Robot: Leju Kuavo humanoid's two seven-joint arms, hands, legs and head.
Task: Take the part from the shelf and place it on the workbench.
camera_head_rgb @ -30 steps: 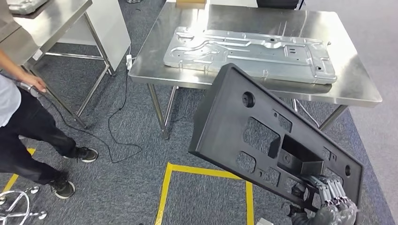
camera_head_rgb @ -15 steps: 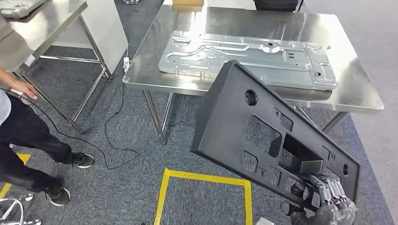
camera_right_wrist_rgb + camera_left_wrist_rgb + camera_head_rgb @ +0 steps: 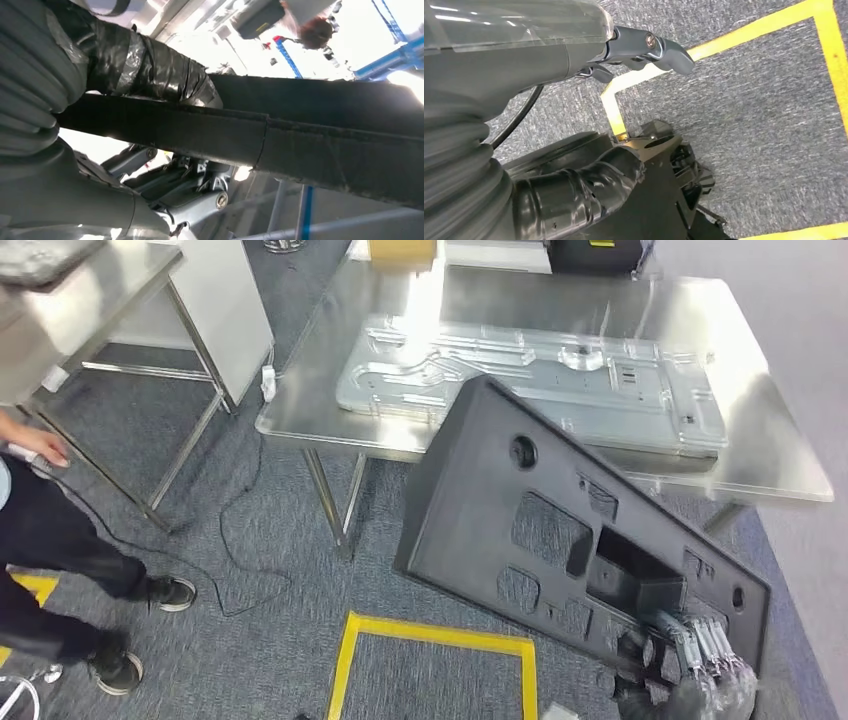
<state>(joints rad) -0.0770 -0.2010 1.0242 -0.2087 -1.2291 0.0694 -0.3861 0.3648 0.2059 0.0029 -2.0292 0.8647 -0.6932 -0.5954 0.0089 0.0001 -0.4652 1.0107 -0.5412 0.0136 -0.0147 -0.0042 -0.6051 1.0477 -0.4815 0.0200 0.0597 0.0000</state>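
Item: large black plastic part, flat panel with several cut-outs and a boxed recess, carried tilted in the air in front of the robot, its upper corner overlapping the near edge of the workbench in the head view, its lower corner gripped by the right hand. Right hand: fingers wrapped around the panel's lower edge, thumb pressed on one face and the darker fingers on the other, as the right wrist view shows. Left hand: hanging over the carpet, fingers loosely extended and apart, holding nothing. Workbench: stainless steel, bearing a long pressed silver metal panel lying flat, a cardboard box at its far edge. Floor: grey carpet with yellow tape marking a square just beside the robot; a black cable trailing under the bench. Left side: a person in dark trousers and black shoes stands beside a second steel table.
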